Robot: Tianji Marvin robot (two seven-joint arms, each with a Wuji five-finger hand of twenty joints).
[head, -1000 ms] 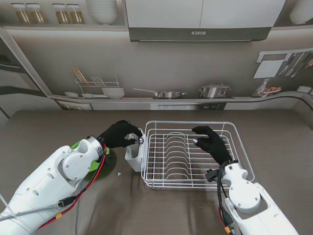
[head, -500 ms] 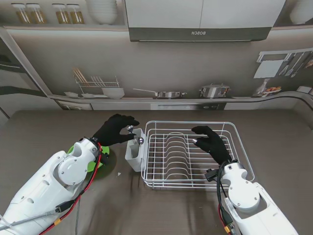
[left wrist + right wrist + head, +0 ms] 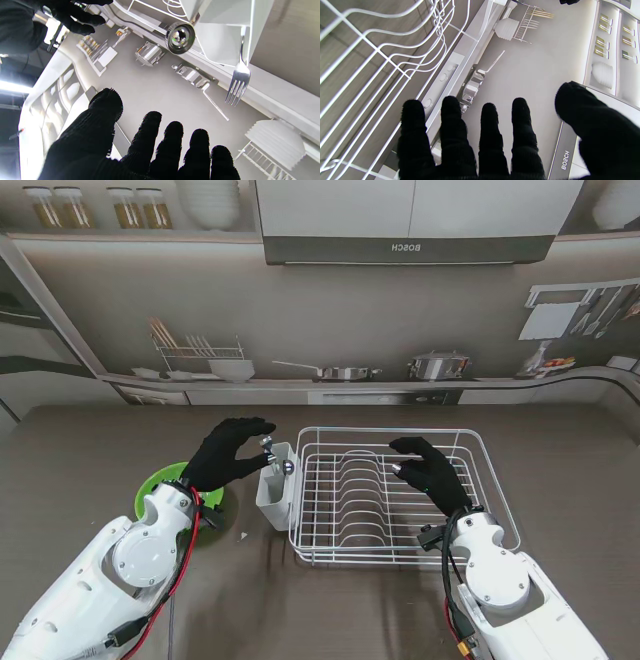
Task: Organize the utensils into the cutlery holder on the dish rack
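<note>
- The left hand (image 3: 228, 452), centre-left of the frame, is spread and holds nothing beside the cutlery holder (image 3: 272, 492).
- The right hand (image 3: 428, 470), fingers apart, hovers over the dish rack (image 3: 400, 552).

Green bowl (image 3: 165, 480) on table (image 3: 90, 450), left of rack.

One white wire dish rack (image 3: 400, 495) sits on the tabletop (image 3: 90, 450), with one white cutlery holder (image 3: 272, 490) hung on its left side. Two utensils stand in the holder: one fork (image 3: 238, 80) and one with a round metal end (image 3: 180, 37), its kind unclear. One green bowl (image 3: 158, 483) lies nearby. Two black-gloved hands are in view, the left hand (image 3: 228, 452) and the right hand (image 3: 428, 470).
</note>
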